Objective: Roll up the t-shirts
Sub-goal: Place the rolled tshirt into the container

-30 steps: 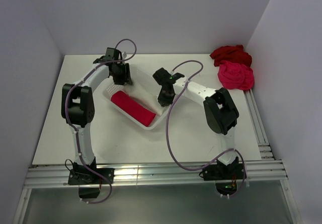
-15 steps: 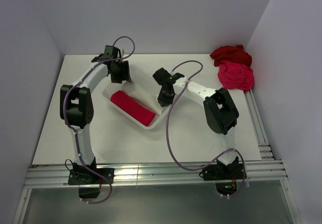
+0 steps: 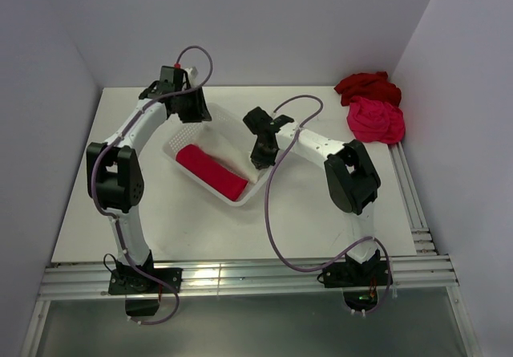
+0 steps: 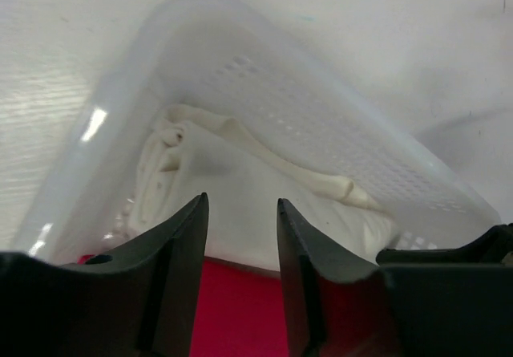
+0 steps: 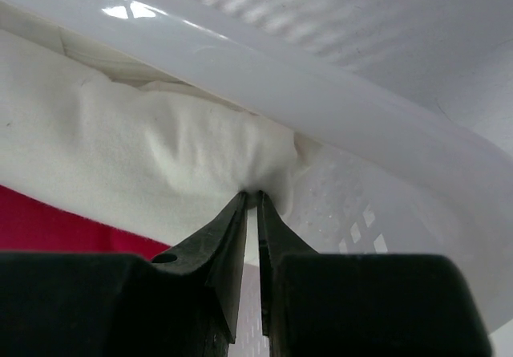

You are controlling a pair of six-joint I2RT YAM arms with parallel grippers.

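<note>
White mesh basket (image 3: 171, 150) mid-table holds cream-white t-shirt (image 5: 144, 152) beside pink-red roll (image 3: 212, 172), dark red t-shirt (image 3: 367, 87) and hot pink t-shirt (image 3: 375, 120) heaped far right; left gripper (image 4: 240, 202) has backed toward the far rim, jaws parted and empty, right gripper (image 5: 251, 196) pinching the cream cloth, so stowing looks only partly done.

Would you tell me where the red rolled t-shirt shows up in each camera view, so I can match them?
Top external: the red rolled t-shirt lies diagonally in the basket, centre-left.
Left wrist: a red strip at the bottom edge, middle.
Right wrist: a red wedge at lower left, under the cream-white t-shirt.
Shared landmark: the white mesh basket.
</note>
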